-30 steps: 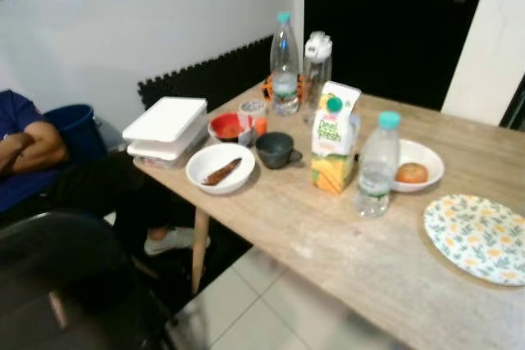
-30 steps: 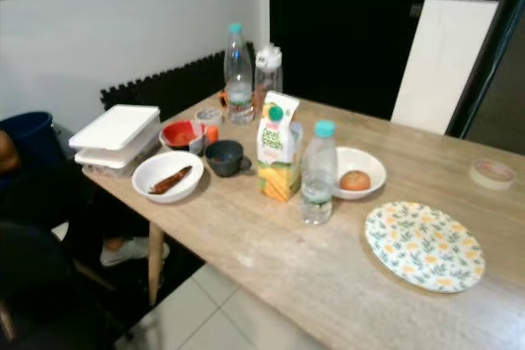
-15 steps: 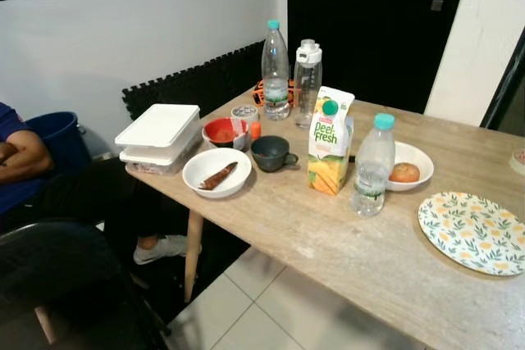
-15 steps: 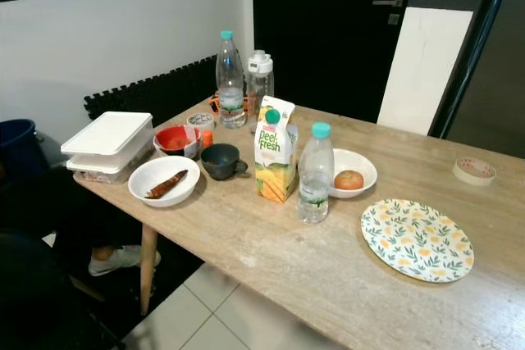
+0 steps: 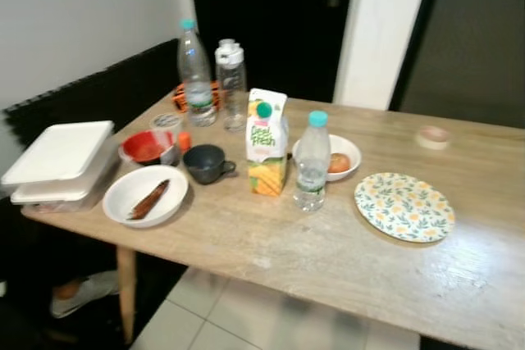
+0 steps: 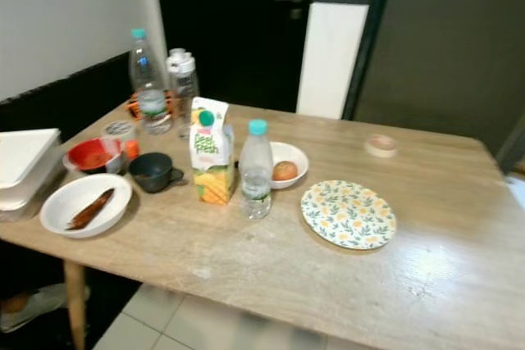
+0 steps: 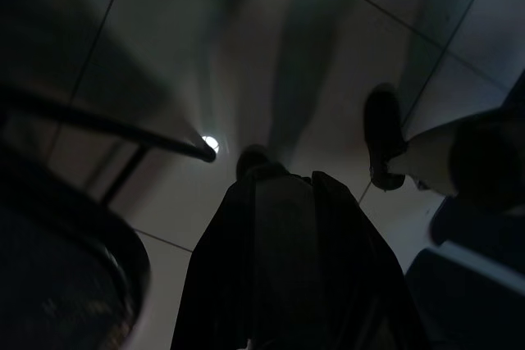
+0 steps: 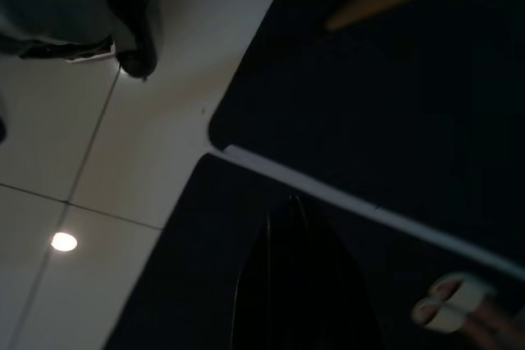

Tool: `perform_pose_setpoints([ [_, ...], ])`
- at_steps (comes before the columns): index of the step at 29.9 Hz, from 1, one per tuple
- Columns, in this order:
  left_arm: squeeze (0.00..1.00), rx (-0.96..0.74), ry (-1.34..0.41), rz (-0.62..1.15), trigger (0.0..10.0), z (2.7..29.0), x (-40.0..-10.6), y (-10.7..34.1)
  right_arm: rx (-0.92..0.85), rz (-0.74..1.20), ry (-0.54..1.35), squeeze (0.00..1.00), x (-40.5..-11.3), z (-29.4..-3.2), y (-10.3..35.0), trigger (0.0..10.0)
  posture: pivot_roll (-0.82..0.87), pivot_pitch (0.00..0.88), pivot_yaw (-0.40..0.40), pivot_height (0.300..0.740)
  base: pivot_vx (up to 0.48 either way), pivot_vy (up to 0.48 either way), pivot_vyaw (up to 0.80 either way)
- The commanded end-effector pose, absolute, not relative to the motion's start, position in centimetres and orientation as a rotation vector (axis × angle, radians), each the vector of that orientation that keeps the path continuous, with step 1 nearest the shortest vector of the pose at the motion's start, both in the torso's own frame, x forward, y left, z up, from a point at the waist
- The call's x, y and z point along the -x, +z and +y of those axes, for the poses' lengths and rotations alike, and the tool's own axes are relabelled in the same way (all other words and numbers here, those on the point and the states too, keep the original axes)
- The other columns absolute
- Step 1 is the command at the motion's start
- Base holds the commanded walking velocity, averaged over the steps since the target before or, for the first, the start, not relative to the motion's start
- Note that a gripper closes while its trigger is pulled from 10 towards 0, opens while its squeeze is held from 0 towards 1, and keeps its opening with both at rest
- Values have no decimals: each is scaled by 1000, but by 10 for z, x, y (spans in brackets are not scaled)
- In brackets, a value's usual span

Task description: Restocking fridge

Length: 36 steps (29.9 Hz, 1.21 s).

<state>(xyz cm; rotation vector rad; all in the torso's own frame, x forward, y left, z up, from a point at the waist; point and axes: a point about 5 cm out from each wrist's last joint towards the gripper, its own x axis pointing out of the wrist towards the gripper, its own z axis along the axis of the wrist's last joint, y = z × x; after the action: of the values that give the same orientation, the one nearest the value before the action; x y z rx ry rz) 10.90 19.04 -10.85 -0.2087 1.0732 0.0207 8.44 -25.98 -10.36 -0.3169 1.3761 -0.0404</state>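
While both pincers hang unreadable in shadow, a juice carton (image 5: 266, 143) stands on the table (image 5: 344, 243).

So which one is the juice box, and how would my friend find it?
Look at the long wooden table and find the middle of its cluttered left half. The juice carton stands upright there, between a dark mug and a clear water bottle. It is the only tall boxy thing, white and orange with a green round cap.

You've got a matt wood-grain table (image 6: 459, 227) w/ glare patch; clear plastic bottles (image 6: 255, 171); printed paper juice carton (image 6: 208, 152); glossy ceramic-looking floral plate (image 6: 348, 214); glossy floor tiles (image 8: 98, 178).
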Motion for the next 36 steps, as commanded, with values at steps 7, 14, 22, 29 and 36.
perform_pose_setpoints([
  [7, 0, 198, 22, 1068, 10000, 192, -112, -108, 340, 1379, -4, 0, -84, -259, -104, 10000, -70, 0, 30, 740, 0, 0, -680],
  [14, 0, 196, 19, 1062, 10000, 192, -113, -107, 370, 1367, 30, 0, -87, -256, -104, 10000, -70, 0, 34, 740, 0, 0, -676],
  [22, 0, 178, 11, 1066, 10000, 193, -113, -107, 381, 1335, 90, 0, -93, -248, -105, 10000, -69, 0, 33, 740, 0, 0, 0],
  [29, 0, 185, -1, 1082, 10000, 191, -109, -108, 393, 1331, 117, 0, -95, -246, -105, 10000, -72, 0, 33, 740, 0, -69, 0],
  [36, 0, 206, 7, 1081, 10000, 189, -107, -109, 402, 1323, 118, 0, -98, -248, -104, 10000, -73, 0, 28, 740, 0, -467, 0],
])
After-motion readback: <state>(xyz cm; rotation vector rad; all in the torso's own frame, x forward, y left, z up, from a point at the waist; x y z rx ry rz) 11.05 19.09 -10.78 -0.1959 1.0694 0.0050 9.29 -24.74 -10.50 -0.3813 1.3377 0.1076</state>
